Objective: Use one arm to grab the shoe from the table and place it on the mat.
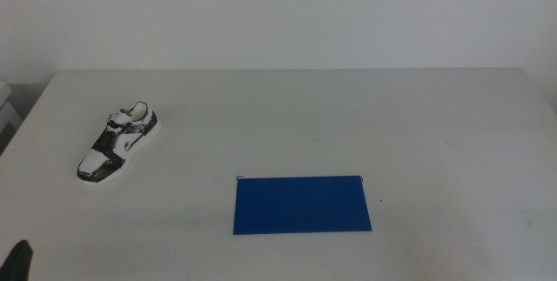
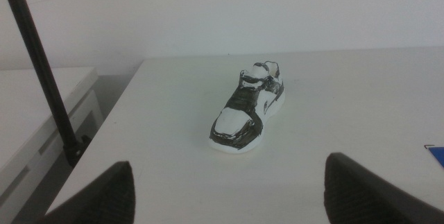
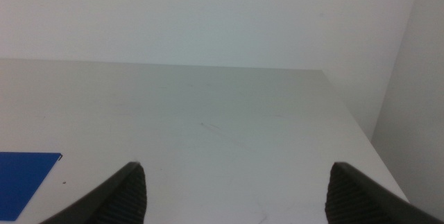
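Middle view: shoe on table, well apart from mat.

Bare lab-like test space: plain white table against blank white wall.

The middle view looks forward and down over the whole counter. Each wrist view sits low, facing the far wall. All share the mat; middle and left share the shoe.
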